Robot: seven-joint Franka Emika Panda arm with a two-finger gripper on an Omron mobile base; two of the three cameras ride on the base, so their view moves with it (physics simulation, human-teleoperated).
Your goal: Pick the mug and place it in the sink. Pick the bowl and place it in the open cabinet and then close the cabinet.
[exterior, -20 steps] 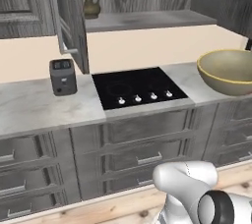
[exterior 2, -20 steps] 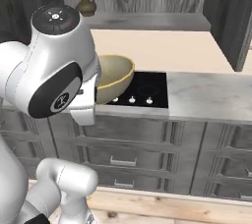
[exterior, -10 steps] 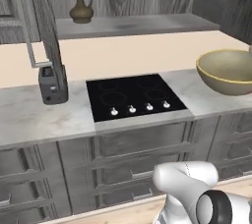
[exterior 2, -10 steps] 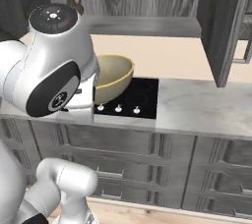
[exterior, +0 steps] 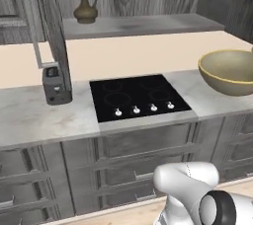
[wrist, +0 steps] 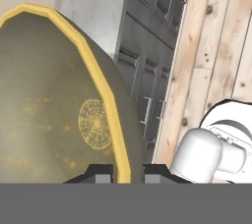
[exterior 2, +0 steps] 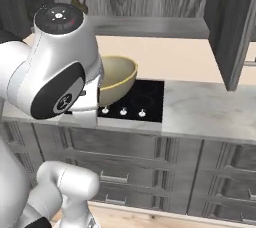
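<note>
The tan-olive bowl [wrist: 54, 105] looms large in the hand view, its yellow rim running down between my two dark fingertips [wrist: 101, 173]. My gripper [wrist: 127, 171] is shut on that rim. The bowl [exterior: 230, 71] hangs at the right, just above the counter, and the bowl [exterior 2: 117, 77] is partly hidden behind my arm's white link. The cabinet stands open, with its door [exterior: 52, 26] swung out at the left, its door [exterior 2: 230, 27] at the right, and a grey shelf [exterior: 138, 24] between them. The mug and the sink are out of view.
A brown narrow-necked jug [exterior: 85, 4] stands on the cabinet shelf [exterior 2: 150, 26]. A black cooktop [exterior: 138, 98] is set into the marble counter [exterior: 34, 118]. A dark small appliance [exterior: 55, 87] sits under the open door. Grey drawers [exterior 2: 150, 147] front the counter above a wood floor.
The whole picture has shifted in both base views, so the camera has moved closer to the counter. The bowl keeps its place in the grip.
</note>
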